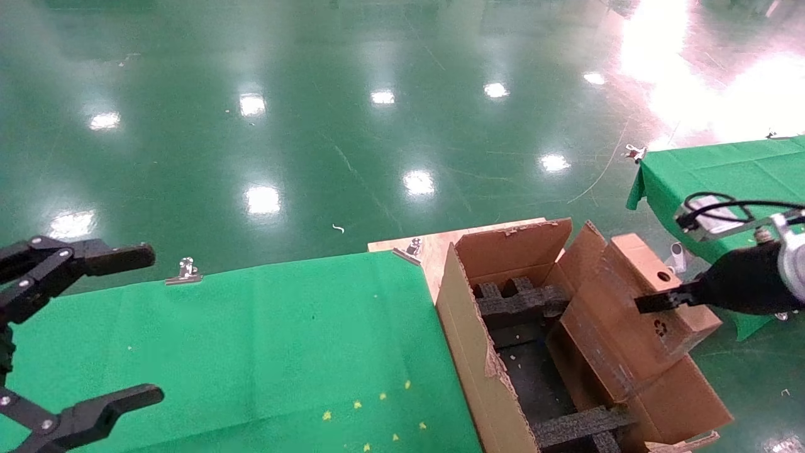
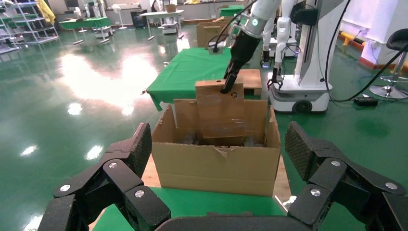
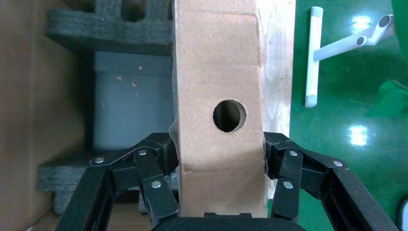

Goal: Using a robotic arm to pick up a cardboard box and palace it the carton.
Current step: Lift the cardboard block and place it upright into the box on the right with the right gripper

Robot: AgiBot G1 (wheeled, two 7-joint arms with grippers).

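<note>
My right gripper point(image 1: 657, 296), on the white arm point(image 2: 262, 12), is shut on the upper end of the small brown cardboard box point(image 1: 613, 333). The box is tilted, its lower end reaching into the right side of the large carton point(image 1: 468, 352). Black foam inserts point(image 1: 516, 299) lie inside the carton. In the right wrist view the fingers point(image 3: 166, 156) press both sides of the box point(image 3: 219, 72) just below its round hole. In the left wrist view the box point(image 2: 219, 110) stands over the carton's point(image 2: 216, 168) far side. My left gripper point(image 1: 148, 324) is open and empty over the green table at the far left.
The green-clothed table point(image 1: 251, 340) lies left of the carton, with metal clips point(image 1: 185, 272) on its far edge. A wooden board point(image 1: 434, 248) sits under the carton. A second green table point(image 1: 723, 170) stands at the right. Glossy green floor lies beyond.
</note>
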